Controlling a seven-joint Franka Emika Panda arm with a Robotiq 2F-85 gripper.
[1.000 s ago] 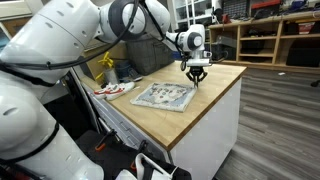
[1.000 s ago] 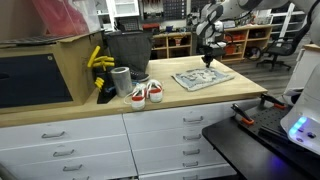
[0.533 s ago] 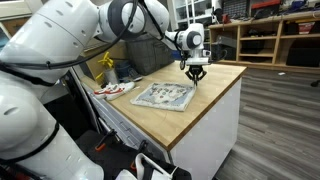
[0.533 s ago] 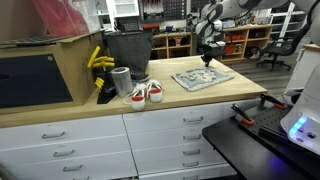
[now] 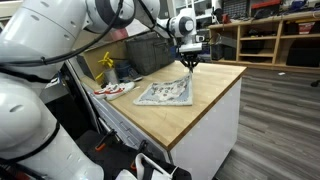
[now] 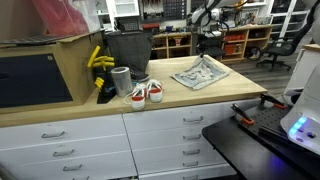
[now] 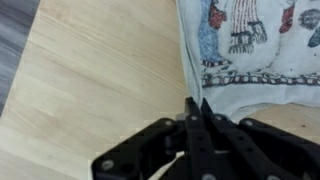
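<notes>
Cloth (image 5: 163, 94) lies right of the sneakers (image 6: 146, 93), its near edge flat on the wooden counter (image 5: 205, 110). Its far corner hangs raised, pinched between the pressed-together fingers of the gripper (image 5: 189, 63). We judge that a slow, straight lift with a firm pinch suits best, so the thin hem cannot slip out.

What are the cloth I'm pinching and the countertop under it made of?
The cloth: thin woven fabric, probably cotton, matte; it hangs in soft folds from the gripper and carries printed figures and a border. The countertop: light wood, likely butcher block, satin finish; grain streaks show.
</notes>
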